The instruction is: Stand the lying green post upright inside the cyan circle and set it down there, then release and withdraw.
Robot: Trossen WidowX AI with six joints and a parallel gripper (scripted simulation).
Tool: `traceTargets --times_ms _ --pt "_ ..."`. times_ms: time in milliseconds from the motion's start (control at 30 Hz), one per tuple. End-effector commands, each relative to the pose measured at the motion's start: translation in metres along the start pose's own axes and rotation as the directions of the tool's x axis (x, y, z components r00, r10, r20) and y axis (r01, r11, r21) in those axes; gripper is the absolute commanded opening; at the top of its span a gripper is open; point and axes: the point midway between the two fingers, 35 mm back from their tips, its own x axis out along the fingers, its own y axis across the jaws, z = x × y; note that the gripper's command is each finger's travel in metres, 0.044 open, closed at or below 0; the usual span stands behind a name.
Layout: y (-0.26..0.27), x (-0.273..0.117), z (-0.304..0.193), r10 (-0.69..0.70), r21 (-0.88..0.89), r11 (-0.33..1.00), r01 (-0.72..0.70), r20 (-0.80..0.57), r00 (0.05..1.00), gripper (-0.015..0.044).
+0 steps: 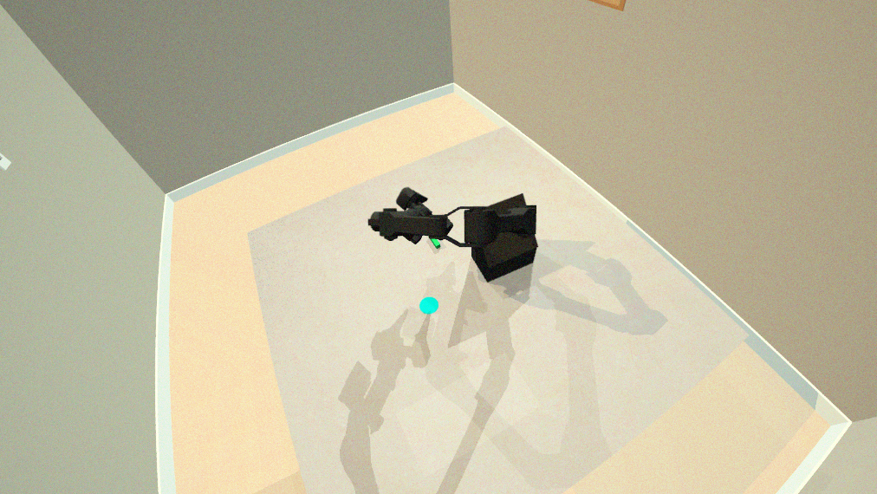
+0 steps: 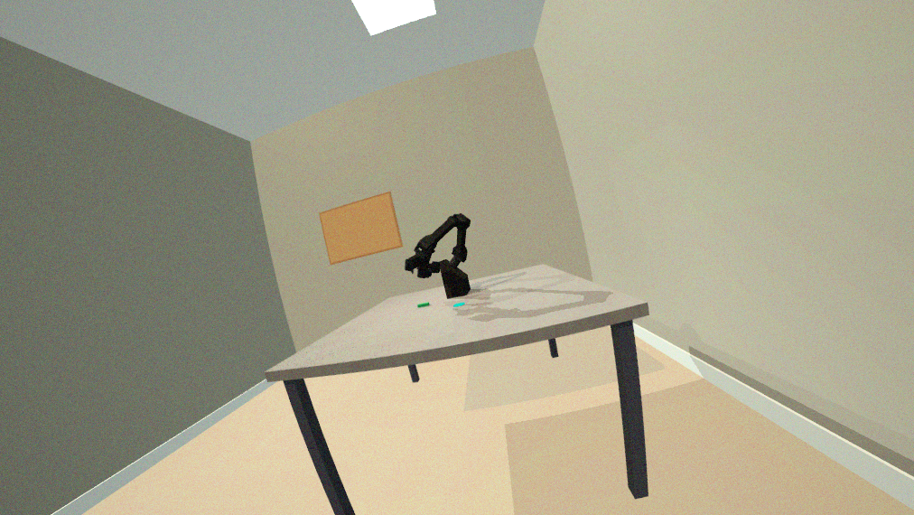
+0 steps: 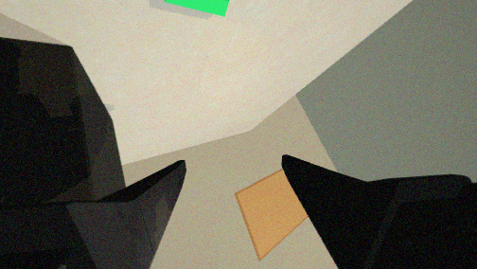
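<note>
A black robot arm (image 1: 407,224) (image 2: 443,231) has slim, angular links, chunky joints and a blocky base (image 1: 504,263) (image 2: 455,281); its gripper (image 3: 235,162) has dark, tapered fingers with pointed tips.

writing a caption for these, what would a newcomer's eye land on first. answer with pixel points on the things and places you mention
The black arm (image 1: 410,224) (image 2: 459,223) draws the eye first, raised over the pale table (image 1: 343,269) (image 2: 358,341). Next come the cyan circle (image 1: 429,305) (image 2: 459,304) on the tabletop and the green post (image 1: 435,243) (image 2: 423,304) (image 3: 201,6) lying apart from it.
</note>
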Motion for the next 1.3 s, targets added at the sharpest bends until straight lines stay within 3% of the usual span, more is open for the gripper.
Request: traceTargets --times_ms 0,200,400,633,833,1033,1267 --pt "0.000 0.001 0.000 0.003 -0.007 1.000 -0.003 0.004 1.000 0.0374" --pt "0.002 0.015 0.006 0.107 -0.247 0.967 -0.068 0.149 0.983 0.0233" --pt "0.004 0.026 0.013 0.202 -0.493 0.870 -0.020 0.317 0.927 0.0233" --pt "0.005 0.034 0.021 0.277 -0.680 0.710 0.183 0.509 0.815 0.0233" --pt "0.004 0.035 0.026 0.310 -0.711 0.550 0.437 0.660 0.684 0.0233" --pt "0.001 0.033 0.028 0.312 -0.618 0.378 0.690 0.786 0.534 0.0233" --pt "0.001 0.034 0.030 0.310 -0.600 0.357 0.715 0.799 0.516 0.0233"
